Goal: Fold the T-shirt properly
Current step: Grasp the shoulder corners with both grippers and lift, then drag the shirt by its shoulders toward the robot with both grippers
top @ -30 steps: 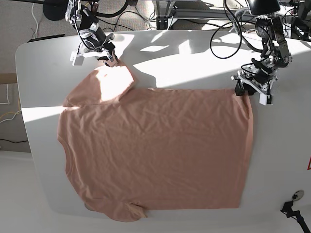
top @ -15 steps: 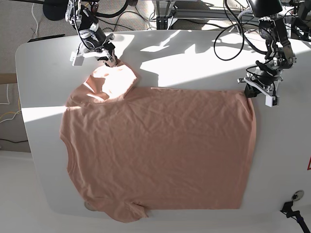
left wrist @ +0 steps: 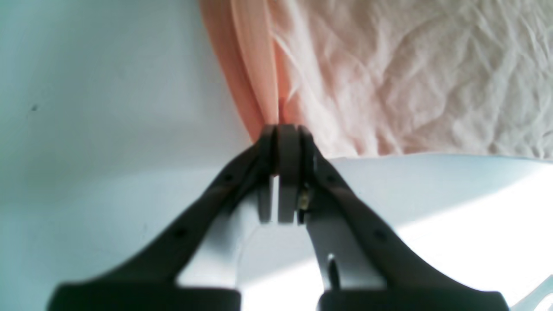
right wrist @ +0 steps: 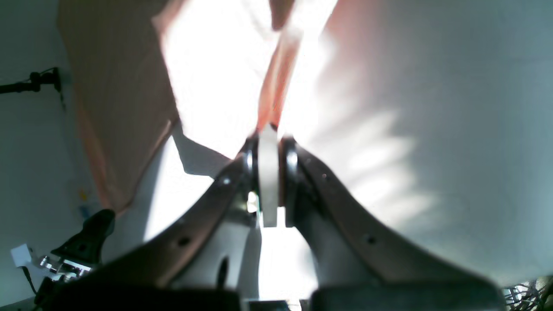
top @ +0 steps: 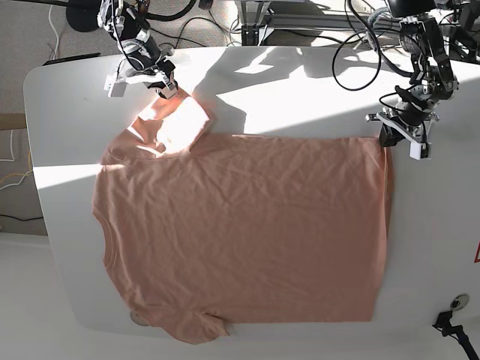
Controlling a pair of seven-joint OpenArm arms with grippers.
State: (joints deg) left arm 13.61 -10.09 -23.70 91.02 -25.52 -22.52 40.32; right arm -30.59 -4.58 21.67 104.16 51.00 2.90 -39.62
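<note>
The salmon-pink T-shirt (top: 240, 232) lies spread flat on the white table (top: 300, 97), neck at the left, hem at the right. My left gripper (top: 384, 138) is shut on the far hem corner; in the left wrist view (left wrist: 281, 129) the pinched fabric (left wrist: 259, 65) fans out from the closed jaws. My right gripper (top: 166, 91) is shut on the tip of the far sleeve (top: 176, 120); in the right wrist view (right wrist: 268, 129) the sunlit sleeve cloth (right wrist: 216, 65) stretches away from the closed jaws.
Bright sunlight and arm shadows fall across the table's far half. Cables (top: 352, 52) hang over the far edge. A small round fitting (top: 459, 301) sits at the table's near right corner. The shirt's near sleeve (top: 199, 326) reaches the front edge.
Both grippers have pulled their corners slightly toward the far edge. The sleeve is still creased and the far hem edge has barely changed.
</note>
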